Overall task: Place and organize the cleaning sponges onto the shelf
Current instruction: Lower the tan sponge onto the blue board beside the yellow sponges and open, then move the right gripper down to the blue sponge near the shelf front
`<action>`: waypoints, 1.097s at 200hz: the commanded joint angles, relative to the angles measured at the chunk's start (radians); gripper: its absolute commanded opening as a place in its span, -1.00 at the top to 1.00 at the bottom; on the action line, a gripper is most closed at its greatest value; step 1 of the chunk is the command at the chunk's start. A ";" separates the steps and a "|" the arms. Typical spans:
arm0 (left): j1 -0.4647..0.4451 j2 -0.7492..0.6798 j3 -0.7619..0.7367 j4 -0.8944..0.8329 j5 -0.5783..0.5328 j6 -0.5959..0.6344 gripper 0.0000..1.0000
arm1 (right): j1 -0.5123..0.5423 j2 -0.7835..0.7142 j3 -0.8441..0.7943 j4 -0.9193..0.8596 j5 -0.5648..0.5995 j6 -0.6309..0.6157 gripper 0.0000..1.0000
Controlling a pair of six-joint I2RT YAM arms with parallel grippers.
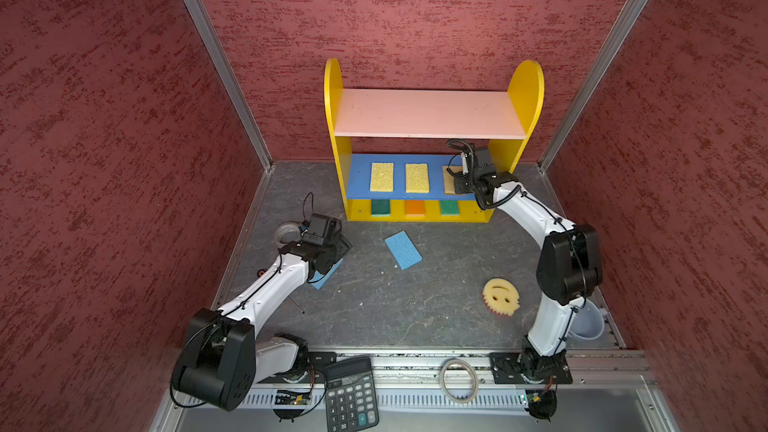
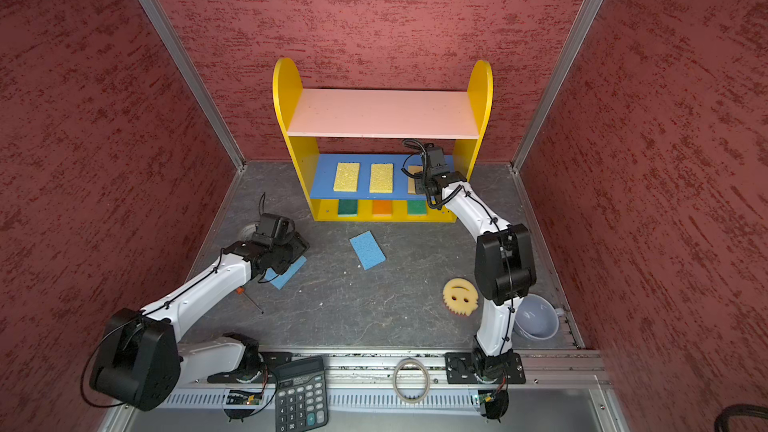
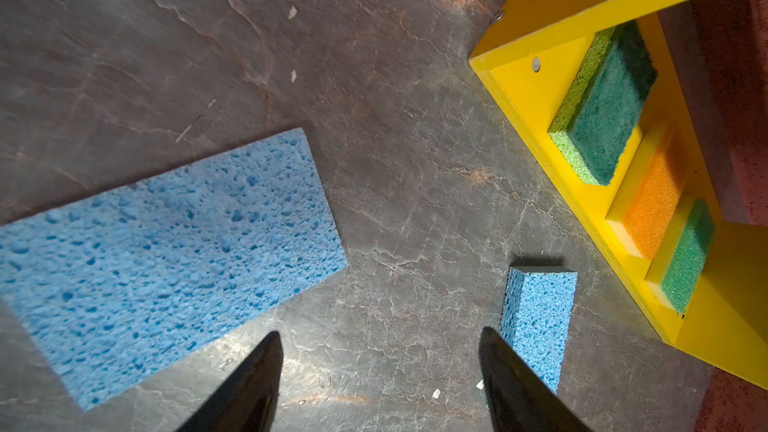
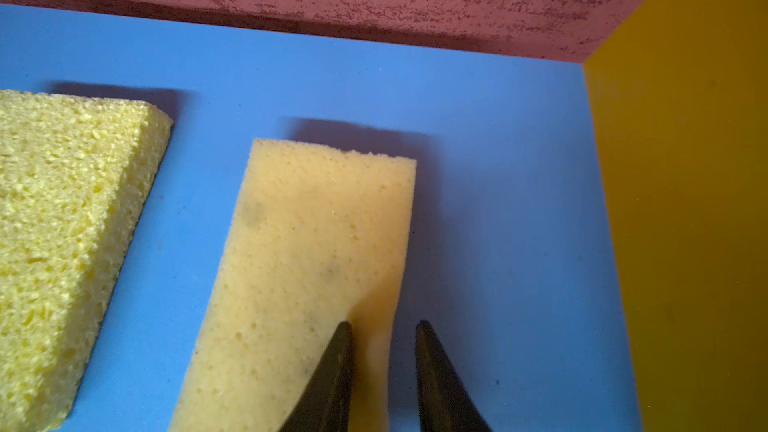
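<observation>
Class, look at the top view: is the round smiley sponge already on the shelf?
No, the smiley sponge lies on the grey table, well apart from the shelf.

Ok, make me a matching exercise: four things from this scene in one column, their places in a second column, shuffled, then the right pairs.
Things
1. tan sponge
2. orange-topped sponge
3. smiley sponge
4. calculator

Places
A. on the table, off the shelf
B. on the blue middle board
C. on the metal rail at the front
D. on the yellow bottom board

Pairs: 1-B, 2-D, 3-A, 4-C
</observation>
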 commanded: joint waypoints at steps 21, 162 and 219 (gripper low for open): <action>0.005 -0.001 0.023 0.006 -0.003 0.016 -0.48 | -0.006 0.005 0.050 0.002 0.024 -0.013 0.35; 0.057 -0.144 0.008 -0.099 -0.001 0.062 -0.51 | 0.105 -0.338 -0.247 -0.004 -0.168 0.132 0.16; 0.106 -0.223 -0.030 -0.117 0.028 0.087 -0.53 | 0.368 -0.405 -0.462 0.081 -0.124 0.203 -0.36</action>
